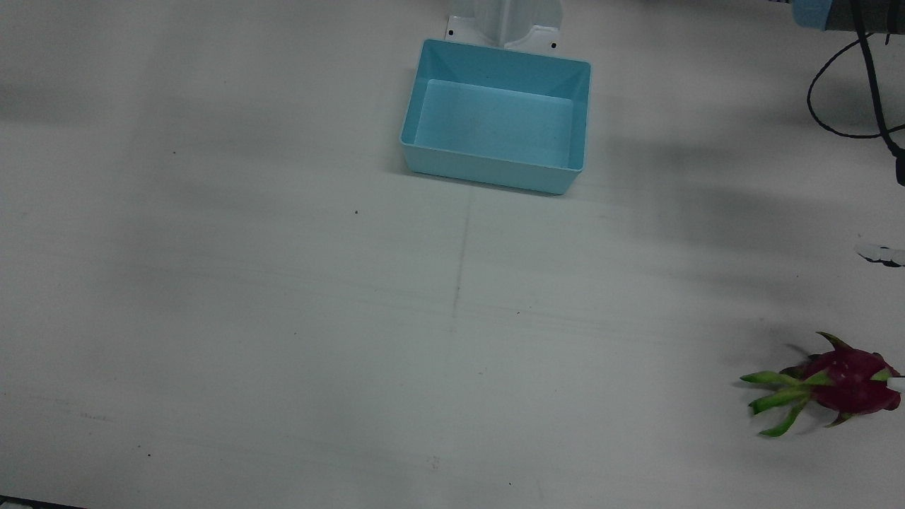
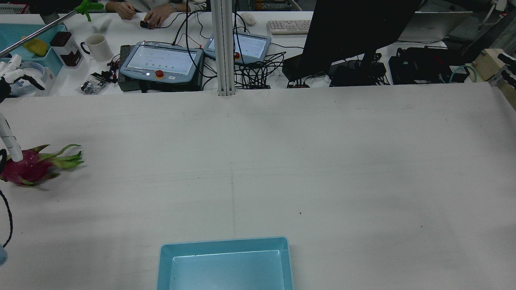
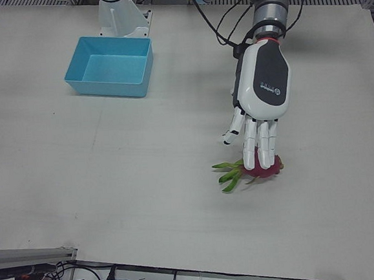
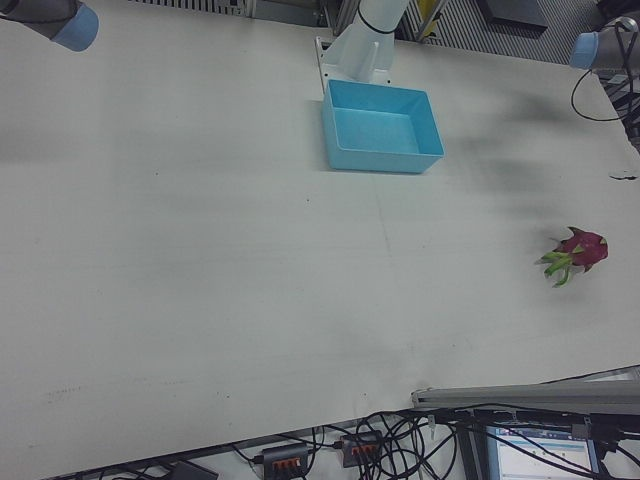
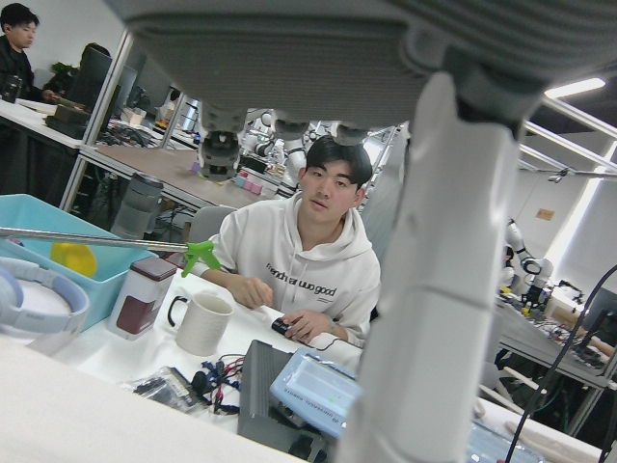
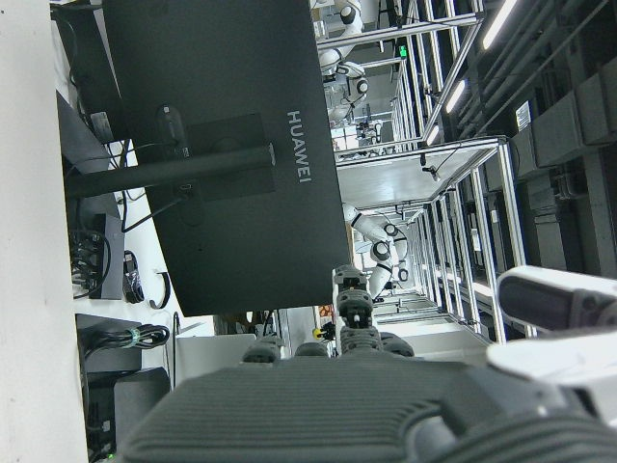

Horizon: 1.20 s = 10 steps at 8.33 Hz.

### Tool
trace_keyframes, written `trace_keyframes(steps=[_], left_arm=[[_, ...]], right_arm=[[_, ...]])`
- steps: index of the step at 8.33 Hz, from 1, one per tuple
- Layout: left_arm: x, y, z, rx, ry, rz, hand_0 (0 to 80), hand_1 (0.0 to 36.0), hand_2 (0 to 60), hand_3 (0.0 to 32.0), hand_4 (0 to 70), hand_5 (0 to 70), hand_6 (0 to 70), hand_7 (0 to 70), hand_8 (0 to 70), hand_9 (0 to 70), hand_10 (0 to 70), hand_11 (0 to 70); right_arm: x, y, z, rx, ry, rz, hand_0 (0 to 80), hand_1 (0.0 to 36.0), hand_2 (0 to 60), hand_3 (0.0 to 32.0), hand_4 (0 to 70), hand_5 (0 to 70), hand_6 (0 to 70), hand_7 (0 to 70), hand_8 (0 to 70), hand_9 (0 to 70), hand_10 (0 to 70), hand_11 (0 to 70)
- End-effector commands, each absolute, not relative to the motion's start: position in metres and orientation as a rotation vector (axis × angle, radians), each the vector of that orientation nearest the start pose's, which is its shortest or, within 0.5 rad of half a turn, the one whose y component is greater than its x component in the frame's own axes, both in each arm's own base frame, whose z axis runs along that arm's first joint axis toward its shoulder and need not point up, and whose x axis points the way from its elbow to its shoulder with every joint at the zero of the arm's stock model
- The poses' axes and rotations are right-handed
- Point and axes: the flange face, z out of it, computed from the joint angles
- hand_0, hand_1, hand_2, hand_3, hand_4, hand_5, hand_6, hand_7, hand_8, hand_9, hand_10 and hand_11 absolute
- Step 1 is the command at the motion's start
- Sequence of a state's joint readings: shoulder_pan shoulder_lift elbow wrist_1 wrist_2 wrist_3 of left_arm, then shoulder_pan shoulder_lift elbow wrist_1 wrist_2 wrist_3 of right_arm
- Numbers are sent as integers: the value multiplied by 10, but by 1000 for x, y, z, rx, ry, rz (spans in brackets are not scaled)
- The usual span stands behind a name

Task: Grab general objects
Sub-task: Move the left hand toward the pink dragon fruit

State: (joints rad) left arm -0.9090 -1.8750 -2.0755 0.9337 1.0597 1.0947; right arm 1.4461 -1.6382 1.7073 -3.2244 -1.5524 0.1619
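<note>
A magenta dragon fruit (image 3: 265, 167) with green leaf tips lies on the white table, near the edge on my left arm's side. It also shows in the front view (image 1: 852, 382), the rear view (image 2: 30, 168) and the right-front view (image 4: 582, 247). My left hand (image 3: 262, 95) hangs over it with its fingers (image 3: 263, 148) straight and apart. The fingertips are well above the fruit. The hand is open and holds nothing. My right hand (image 6: 328, 410) is off the table's far side; only its palm and one outstretched finger (image 6: 559, 299) show, with nothing in it.
An empty light blue bin (image 1: 488, 168) stands at the table's robot-side edge in the middle, also seen in the rear view (image 2: 162, 262). A black cable (image 1: 873, 85) hangs from the left arm. Monitor, tablets, cups and people are beyond the table's far edge.
</note>
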Motion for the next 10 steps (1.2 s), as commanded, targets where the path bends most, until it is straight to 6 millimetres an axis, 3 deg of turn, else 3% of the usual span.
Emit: trace_keyframes(steps=[1, 3, 4, 5, 6, 7, 10], left_arm=[[236, -461, 414, 820, 1273, -1598, 800, 314, 0, 190, 0, 0, 0, 0, 11, 0, 0, 0], [240, -452, 435, 852, 1145, -1647, 800, 360, 88, 158, 0, 0, 0, 0, 12, 0, 0, 0], [239, -455, 441, 859, 1122, -1649, 708, 326, 66, 158, 0, 0, 0, 0, 13, 0, 0, 0], [241, -457, 445, 862, 1106, -1646, 726, 332, 72, 158, 0, 0, 0, 0, 17, 0, 0, 0], [244, -460, 452, 864, 1083, -1644, 800, 360, 116, 166, 0, 0, 0, 0, 28, 0, 0, 0], [250, -468, 455, 868, 1064, -1645, 800, 360, 178, 168, 0, 0, 0, 0, 31, 0, 0, 1], [269, -508, 472, 908, 972, -1659, 800, 360, 222, 160, 0, 0, 0, 0, 29, 0, 0, 6]], right_arm=[[76, -474, 661, 293, 2159, -2208, 0, 0, 0, 0, 0, 0, 0, 0, 0, 0, 0, 0], [76, -474, 661, 293, 2159, -2208, 0, 0, 0, 0, 0, 0, 0, 0, 0, 0, 0, 0], [76, -474, 661, 293, 2159, -2208, 0, 0, 0, 0, 0, 0, 0, 0, 0, 0, 0, 0], [76, -474, 661, 293, 2159, -2208, 0, 0, 0, 0, 0, 0, 0, 0, 0, 0, 0, 0], [76, -474, 661, 294, 2158, -2211, 0, 0, 0, 0, 0, 0, 0, 0, 0, 0, 0, 0], [76, -474, 661, 293, 2158, -2210, 0, 0, 0, 0, 0, 0, 0, 0, 0, 0, 0, 0], [76, -474, 661, 293, 2158, -2210, 0, 0, 0, 0, 0, 0, 0, 0, 0, 0, 0, 0]])
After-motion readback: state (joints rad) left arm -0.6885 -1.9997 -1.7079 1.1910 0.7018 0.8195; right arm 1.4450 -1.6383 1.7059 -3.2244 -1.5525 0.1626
